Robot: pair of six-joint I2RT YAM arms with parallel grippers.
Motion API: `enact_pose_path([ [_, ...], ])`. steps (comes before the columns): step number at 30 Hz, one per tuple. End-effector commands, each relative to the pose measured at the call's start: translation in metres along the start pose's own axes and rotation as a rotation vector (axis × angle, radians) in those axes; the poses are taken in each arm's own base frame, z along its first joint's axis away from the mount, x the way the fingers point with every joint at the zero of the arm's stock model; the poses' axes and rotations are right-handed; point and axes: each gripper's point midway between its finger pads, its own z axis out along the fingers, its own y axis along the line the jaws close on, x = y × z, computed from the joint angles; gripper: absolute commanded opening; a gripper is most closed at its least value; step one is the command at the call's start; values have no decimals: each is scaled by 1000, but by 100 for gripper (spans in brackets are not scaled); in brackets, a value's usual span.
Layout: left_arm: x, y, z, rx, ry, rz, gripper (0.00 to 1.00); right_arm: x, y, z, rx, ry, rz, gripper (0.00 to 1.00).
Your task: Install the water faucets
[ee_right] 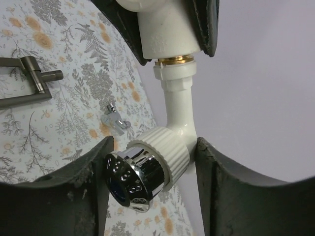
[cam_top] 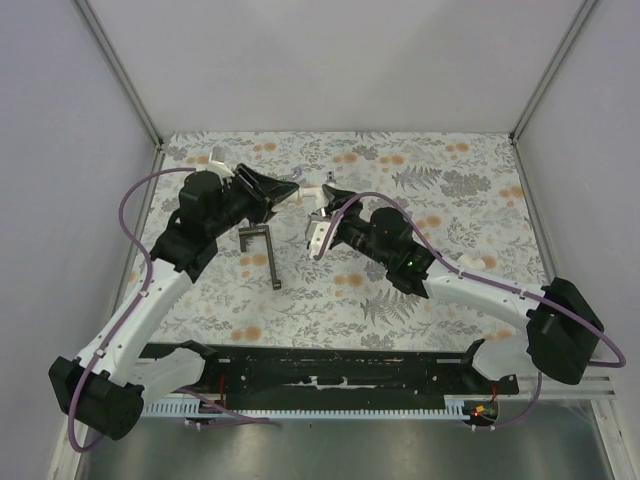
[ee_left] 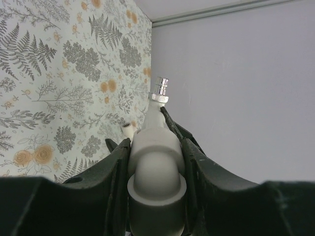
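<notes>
My left gripper (ee_left: 155, 147) is clamped on the thick white end of the water faucet (ee_right: 179, 110), and its thin neck stands out past my fingertips. My right gripper (ee_right: 153, 147) has one finger on each side of the ribbed collar, very close. I cannot tell if they press it. Beyond it, a small grey metal piece (ee_right: 115, 120) and a dark bent one (ee_right: 29, 78) lie on the table (ee_right: 59, 39).

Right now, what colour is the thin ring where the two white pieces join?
Brass-gold. The ring shows best in the right wrist view.
</notes>
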Motion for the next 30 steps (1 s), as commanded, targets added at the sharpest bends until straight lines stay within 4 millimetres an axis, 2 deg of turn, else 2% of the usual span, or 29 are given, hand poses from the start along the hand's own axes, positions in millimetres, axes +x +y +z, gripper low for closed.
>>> enact_pose_path([
  [1,-7,-52,-13,167,-7,49,2,-12,-22,-5,88,-26,26,50],
  [2,-6,-52,-13,169,-4,72,2,-18,-20,-8,56,-40,59,41],
  [4,-6,-53,-13,197,-5,181,2,-26,-16,-12,-6,-43,115,29],
  [7,-2,-60,-17,280,-1,417,2,-39,-9,-24,-112,-37,221,15],
  [11,10,-66,-31,422,11,837,2,-56,3,-45,-277,-6,355,12],
  [14,33,-64,-49,589,52,1150,2,-69,7,-61,-383,6,467,11],
  [18,64,-49,-75,816,95,1492,2,-83,16,-81,-559,10,647,10],
  [21,79,-37,-88,885,182,1598,2,-82,14,-92,-667,22,828,10],
  [24,95,-27,-102,946,314,1586,2,-77,6,-98,-712,24,991,10],
  [27,104,-23,-112,999,347,1583,2,-72,-2,-101,-707,47,1047,12],
  [30,110,-20,-117,1029,351,1564,2,-65,-4,-99,-717,89,1092,18],
])
